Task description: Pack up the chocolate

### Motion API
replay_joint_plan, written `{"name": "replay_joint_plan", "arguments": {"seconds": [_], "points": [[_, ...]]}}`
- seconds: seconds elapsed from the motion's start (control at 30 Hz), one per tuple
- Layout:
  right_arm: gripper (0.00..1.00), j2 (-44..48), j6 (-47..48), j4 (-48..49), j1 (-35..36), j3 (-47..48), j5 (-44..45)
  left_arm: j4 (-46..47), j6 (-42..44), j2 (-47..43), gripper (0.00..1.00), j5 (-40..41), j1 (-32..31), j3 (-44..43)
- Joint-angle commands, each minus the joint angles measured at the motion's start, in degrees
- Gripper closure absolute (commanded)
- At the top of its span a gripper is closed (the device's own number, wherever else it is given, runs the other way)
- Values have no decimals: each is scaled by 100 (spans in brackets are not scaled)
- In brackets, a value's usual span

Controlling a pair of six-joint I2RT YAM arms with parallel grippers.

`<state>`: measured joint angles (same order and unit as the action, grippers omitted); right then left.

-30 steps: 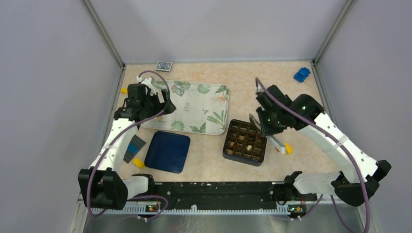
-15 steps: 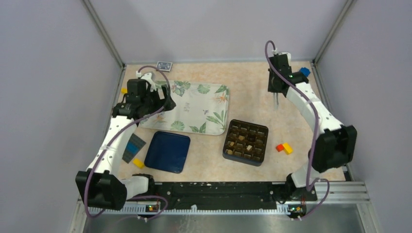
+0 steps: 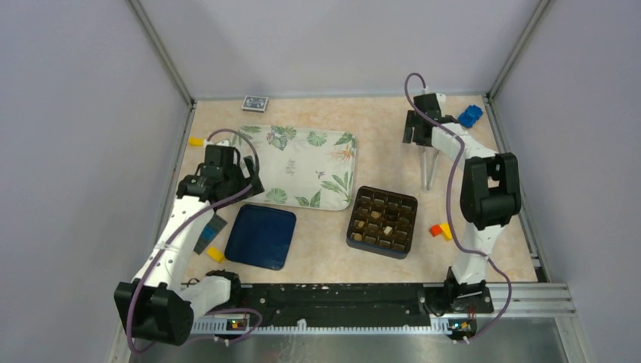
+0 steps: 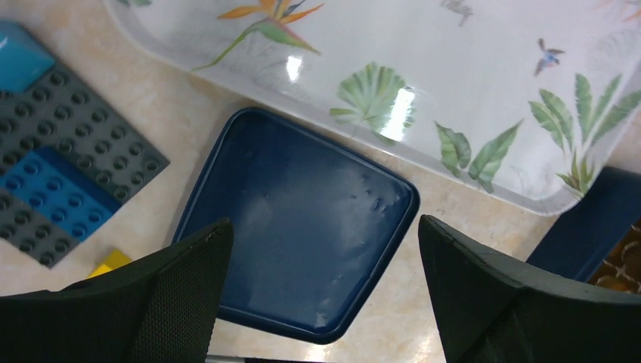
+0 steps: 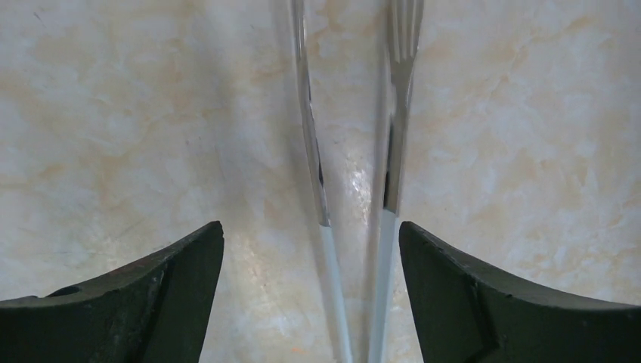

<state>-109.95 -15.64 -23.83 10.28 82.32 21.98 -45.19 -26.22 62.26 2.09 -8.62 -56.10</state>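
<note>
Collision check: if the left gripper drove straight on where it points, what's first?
Probably the dark-blue lid, lying flat between the fingers of the open left gripper; depth unclear.

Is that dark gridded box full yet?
No, mostly empty: the box shows only a few chocolate pieces in its cells; the rest look bare.

Lab: grey-walled enclosure (image 3: 83, 113), mounting rail (image 3: 340, 295)

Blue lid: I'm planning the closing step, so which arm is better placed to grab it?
Left. The left gripper, open, hangs close by the blue lid; the right gripper is open above the fork and knife, far to the right.
</note>
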Motion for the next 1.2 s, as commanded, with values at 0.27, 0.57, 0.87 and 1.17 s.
{"name": "replay_joint_plan", "arguments": {"seconds": [0.27, 0.57, 0.87, 1.17], "points": [[14, 1541, -308, 522, 328, 60, -663, -289, -1215, 267, 23, 1703, 27, 887], [15, 2390, -492, 405, 592, -634, -1341, 800, -629, 1459, 24, 1618, 248, 837], [18, 2305, -412, 464, 592, -1025, -1618, 1453, 77, 2527, 25, -335, 805, 782], [19, 2409, -428, 499, 593, -1086, -1623, 1706, -429, 2206, 47, -1255, 282, 1375]]}}
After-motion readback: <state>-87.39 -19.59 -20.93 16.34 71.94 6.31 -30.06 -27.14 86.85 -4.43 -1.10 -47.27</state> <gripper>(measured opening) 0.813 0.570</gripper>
